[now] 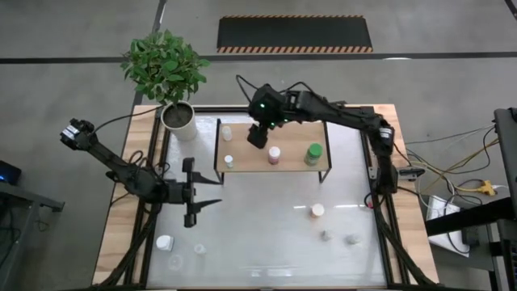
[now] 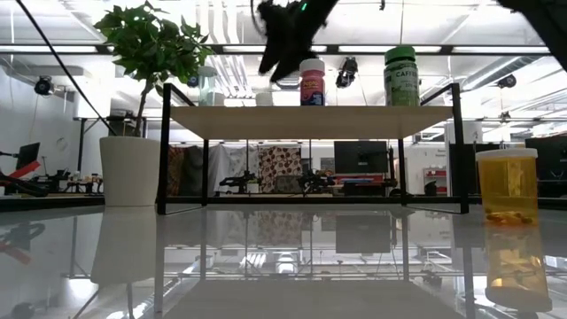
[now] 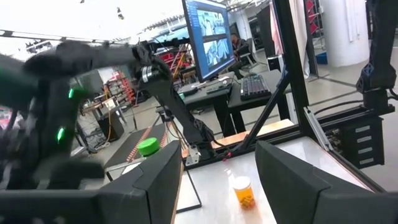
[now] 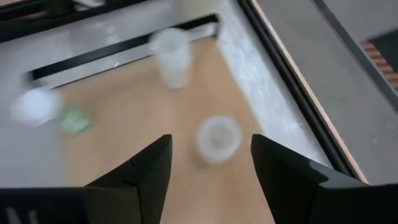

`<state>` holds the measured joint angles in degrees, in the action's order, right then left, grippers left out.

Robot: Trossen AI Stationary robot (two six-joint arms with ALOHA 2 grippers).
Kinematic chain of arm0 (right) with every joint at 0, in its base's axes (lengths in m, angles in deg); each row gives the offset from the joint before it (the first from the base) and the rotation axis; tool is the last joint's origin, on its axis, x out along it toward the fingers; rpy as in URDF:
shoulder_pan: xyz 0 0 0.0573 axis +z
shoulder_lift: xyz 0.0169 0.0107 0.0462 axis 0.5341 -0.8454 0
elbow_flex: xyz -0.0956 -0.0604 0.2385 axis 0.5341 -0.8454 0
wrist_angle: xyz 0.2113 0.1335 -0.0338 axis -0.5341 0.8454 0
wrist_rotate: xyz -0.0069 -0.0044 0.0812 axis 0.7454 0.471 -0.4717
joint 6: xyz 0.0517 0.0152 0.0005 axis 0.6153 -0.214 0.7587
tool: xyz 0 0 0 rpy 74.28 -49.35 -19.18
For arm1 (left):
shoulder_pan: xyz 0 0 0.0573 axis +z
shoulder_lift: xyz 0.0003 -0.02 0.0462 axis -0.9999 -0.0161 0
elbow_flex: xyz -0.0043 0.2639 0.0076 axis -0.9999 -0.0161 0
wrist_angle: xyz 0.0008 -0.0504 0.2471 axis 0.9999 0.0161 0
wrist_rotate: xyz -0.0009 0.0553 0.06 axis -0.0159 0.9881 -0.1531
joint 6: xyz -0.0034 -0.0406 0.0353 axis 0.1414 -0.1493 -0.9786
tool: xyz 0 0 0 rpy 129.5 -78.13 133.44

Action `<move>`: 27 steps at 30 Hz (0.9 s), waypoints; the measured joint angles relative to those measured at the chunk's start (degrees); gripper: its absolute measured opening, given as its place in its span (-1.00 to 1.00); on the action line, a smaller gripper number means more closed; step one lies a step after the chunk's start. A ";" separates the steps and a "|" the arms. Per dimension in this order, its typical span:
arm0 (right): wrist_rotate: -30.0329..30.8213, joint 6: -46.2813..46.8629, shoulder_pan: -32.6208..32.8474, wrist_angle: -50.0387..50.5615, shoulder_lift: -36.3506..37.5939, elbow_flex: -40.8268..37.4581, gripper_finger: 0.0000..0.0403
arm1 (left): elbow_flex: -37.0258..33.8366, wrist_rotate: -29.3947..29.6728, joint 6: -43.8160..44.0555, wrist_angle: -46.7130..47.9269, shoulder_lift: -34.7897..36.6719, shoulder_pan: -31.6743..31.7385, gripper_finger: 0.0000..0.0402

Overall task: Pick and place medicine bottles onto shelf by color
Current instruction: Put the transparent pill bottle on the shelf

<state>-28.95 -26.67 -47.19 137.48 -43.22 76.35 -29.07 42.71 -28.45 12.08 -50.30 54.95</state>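
I have the right tool (image 1: pixel 257 136) over the back left part of the low light-wood shelf on its thin black frame (image 1: pixel 291 164). In the right wrist view its two dark fingers (image 4: pixel 140 171) stand apart with nothing between them; a small clear jar (image 4: pixel 219 138) sits on the shelf board just ahead of the gap, and a taller clear bottle (image 4: pixel 171 57) stands farther along the board.

On the shelf from above I count a small white bottle (image 1: pixel 229 161) at the front left, a pinkish bottle with a white cap (image 1: pixel 275 154) near the middle, and a green-capped bottle (image 1: pixel 313 153) toward the right. The low view shows the last two upright on the board.

The left tool (image 1: pixel 194 203) hangs over the glossy white table (image 1: pixel 266 226), left of the shelf and in front of it. Its fingers (image 3: pixel 298 180) are parted and hold nothing.

Off the shelf, on the table: an orange bottle with a white cap (image 1: pixel 317 211) at the right, two small greyish jars (image 1: pixel 352 239) nearer the front right, and a white jar (image 1: pixel 165 242) at the front left with two clear ones beside it.

A potted green plant in a pale pot (image 1: pixel 178 115) stands at the back left corner.
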 joint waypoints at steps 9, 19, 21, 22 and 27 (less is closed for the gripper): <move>11.38 -3.95 16.79 -3.65 14.70 -11.99 -0.01 | 0.06 -2.16 9.38 -3.80 -3.85 -0.01 -0.06; 14.81 -10.96 34.94 -21.81 32.04 -35.43 -0.01 | 4.98 -6.79 30.94 -11.53 -20.04 -1.32 -0.06; 14.84 -12.74 36.71 -26.94 34.79 -40.13 -0.01 | 7.84 -6.75 37.19 -9.62 -22.83 -1.93 -0.06; 14.89 -13.60 37.26 -29.13 35.90 -42.20 -0.01 | 9.43 -6.75 40.35 -8.09 -24.04 -2.27 -0.06; 14.87 -15.59 37.94 -34.91 40.28 -49.39 -0.01 | 17.71 -6.71 64.90 10.86 -29.80 -4.79 -0.06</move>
<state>-14.08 -42.27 -9.24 102.57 -2.94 26.95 -11.36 36.00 36.46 22.94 -80.10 50.16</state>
